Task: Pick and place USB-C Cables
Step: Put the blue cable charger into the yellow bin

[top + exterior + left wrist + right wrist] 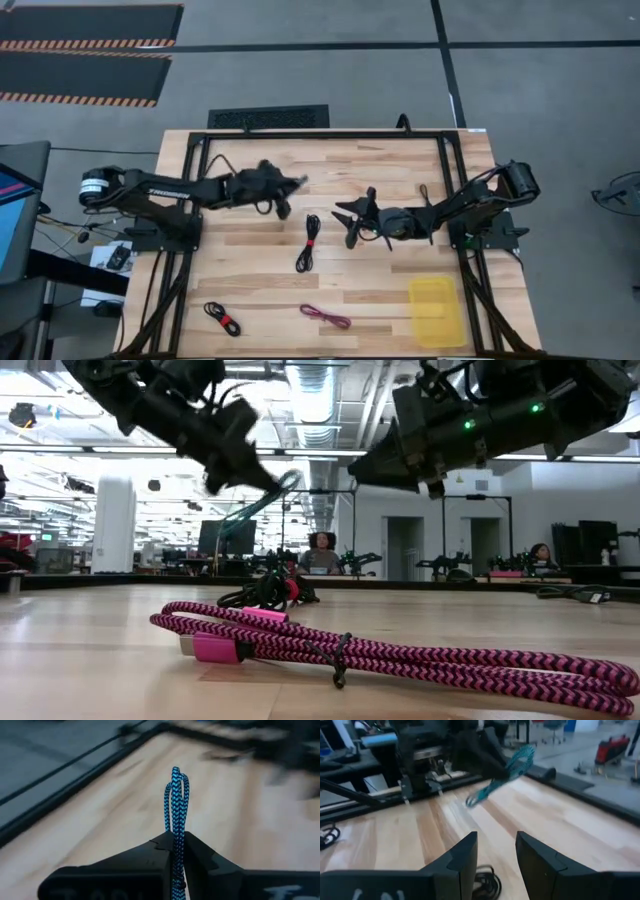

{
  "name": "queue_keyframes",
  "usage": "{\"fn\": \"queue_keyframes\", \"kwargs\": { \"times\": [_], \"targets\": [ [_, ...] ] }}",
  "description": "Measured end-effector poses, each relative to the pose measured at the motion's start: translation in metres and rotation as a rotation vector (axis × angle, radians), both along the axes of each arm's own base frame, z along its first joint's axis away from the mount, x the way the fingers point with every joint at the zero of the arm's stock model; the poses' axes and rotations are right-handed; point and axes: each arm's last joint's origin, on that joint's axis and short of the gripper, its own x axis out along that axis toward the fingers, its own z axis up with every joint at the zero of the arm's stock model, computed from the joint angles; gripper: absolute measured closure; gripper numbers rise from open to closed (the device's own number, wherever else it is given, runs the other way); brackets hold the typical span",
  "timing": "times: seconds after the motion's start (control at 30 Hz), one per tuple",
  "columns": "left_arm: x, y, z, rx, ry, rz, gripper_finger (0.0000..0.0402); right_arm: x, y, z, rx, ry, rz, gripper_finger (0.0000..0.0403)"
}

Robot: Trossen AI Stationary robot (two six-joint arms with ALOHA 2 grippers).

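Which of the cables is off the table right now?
The teal cable, pinched in the left pincer and raised; the magenta one and the others lie on the wood.

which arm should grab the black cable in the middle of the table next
Probably the right: its gripper is open, empty and close beside the black cable. The left gripper is already shut on the teal cable.

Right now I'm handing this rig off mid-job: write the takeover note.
Left gripper: shut on the teal cable, held above the table just left of centre.
Right gripper: open, empty, mid-table, above the black cable.
Black-red cable and magenta cable lie along the near edge.
Yellow tray: near-right corner, nothing visible in it.
Done: teal cable lifted.
Left: place it, then the other cables.
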Motion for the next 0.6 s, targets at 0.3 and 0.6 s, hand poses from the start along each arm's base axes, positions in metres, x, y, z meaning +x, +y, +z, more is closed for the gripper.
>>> {"fn": "queue_keyframes", "kwargs": {
  "times": [0.3,0.6],
  "targets": [
    [0.036,-0.049,-0.008,0.052,-0.243,-0.354,0.0395,-0.024,0.023,0.04,-0.058,-0.021,0.107,0.0241],
    [0.068,-0.08,-0.023,0.023,-0.5,-0.567,0.0395,-0.069,0.07,0.077,-0.036,-0.085,0.331,0.0241]
  ]
}}
